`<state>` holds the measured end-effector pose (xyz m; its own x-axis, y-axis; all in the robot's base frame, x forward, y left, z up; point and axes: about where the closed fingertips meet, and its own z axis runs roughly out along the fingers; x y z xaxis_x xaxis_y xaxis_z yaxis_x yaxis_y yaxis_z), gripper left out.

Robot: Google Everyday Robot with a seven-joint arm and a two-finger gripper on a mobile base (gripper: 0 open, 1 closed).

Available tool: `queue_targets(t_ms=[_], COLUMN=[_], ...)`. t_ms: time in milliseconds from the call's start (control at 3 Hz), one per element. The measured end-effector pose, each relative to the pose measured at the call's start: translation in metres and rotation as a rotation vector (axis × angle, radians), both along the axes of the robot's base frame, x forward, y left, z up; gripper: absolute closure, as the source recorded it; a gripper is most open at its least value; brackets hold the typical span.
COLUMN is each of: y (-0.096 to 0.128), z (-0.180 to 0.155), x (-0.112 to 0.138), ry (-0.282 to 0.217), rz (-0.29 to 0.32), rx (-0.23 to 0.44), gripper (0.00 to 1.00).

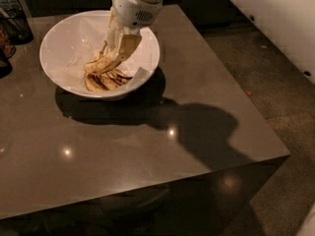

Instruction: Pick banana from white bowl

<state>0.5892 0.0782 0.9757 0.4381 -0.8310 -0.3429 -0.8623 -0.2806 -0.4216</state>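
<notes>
The white bowl (61,36) stands at the back left of the dark table (147,151). Inside it lie a few browned bananas (107,81) on white paper. The banana (102,64), long and dull yellow with brown streaks, rests on top of them, with its right end tilted up. My gripper (124,47) reaches down into the bowl from above and is shut on that raised right end. The arm's white wrist (135,6) hides the bowl's far rim.
Dark containers (12,26) stand at the table's back left edge, close to the bowl. The table's right edge (256,112) drops to a speckled floor (285,82). A white part of the arm runs at the back right.
</notes>
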Motion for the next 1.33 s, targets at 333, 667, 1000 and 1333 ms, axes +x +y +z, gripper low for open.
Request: queue_targets(t_ms=[333, 667, 1000, 1333], y=[0.000, 0.002, 0.000, -0.010], z=[0.000, 0.013, 0.020, 0.024], x=[0.000, -0.020, -0.045, -0.067], ry=[0.000, -0.013, -0.025, -0.046], rz=[0.000, 0.019, 0.023, 0.018], rx=[0.000, 0.058, 0.126, 0.171], gripper=[1.00, 1.00, 1.00, 1.00])
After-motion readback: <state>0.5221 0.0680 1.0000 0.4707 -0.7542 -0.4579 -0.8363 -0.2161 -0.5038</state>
